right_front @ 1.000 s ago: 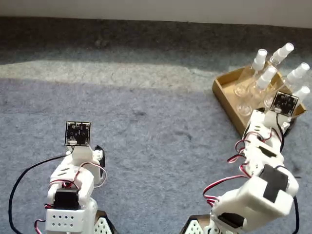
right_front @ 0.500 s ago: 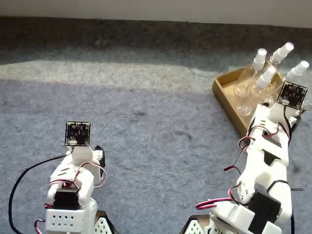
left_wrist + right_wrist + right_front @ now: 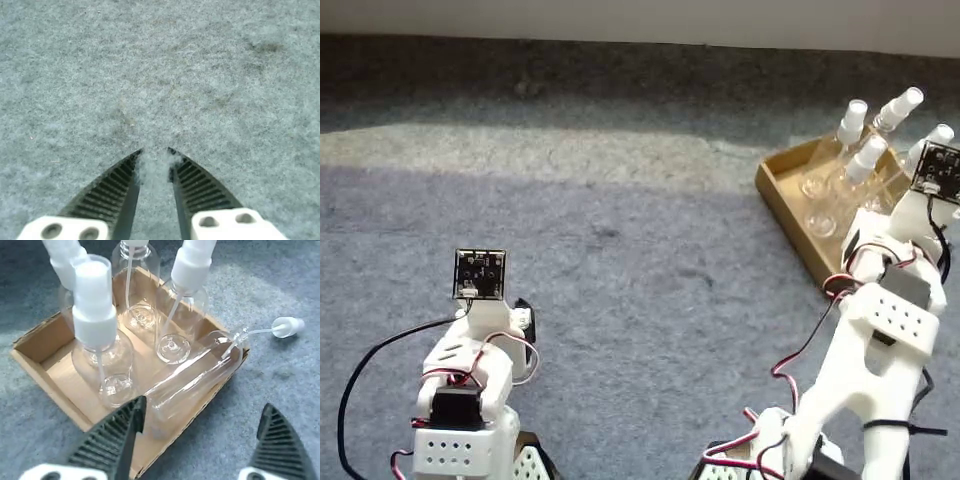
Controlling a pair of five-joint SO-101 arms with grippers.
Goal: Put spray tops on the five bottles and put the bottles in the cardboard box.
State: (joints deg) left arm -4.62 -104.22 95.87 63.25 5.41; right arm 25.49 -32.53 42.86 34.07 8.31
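The cardboard box (image 3: 42, 342) holds several clear bottles. Those standing upright, such as one near bottle (image 3: 102, 357), carry white spray tops. One bottle (image 3: 195, 377) lies tilted over the box's wall, its spray top (image 3: 287, 326) pulled out of the neck and hanging on by its tube. My right gripper (image 3: 204, 404) hovers open just above this lying bottle, holding nothing. In the high view the right arm (image 3: 890, 310) stretches over the box (image 3: 782, 190). The left arm (image 3: 470, 345) rests at the lower left. My left gripper (image 3: 154, 151) is shut over bare carpet, holding nothing.
Grey carpet (image 3: 640, 260) covers the table between the arms and the box. A darker strip and a pale wall run along the far edge. The box sits at the far right, close to the view's border.
The right arm has mainly risen, keeping its wrist above the box's right side. The left arm has not moved.
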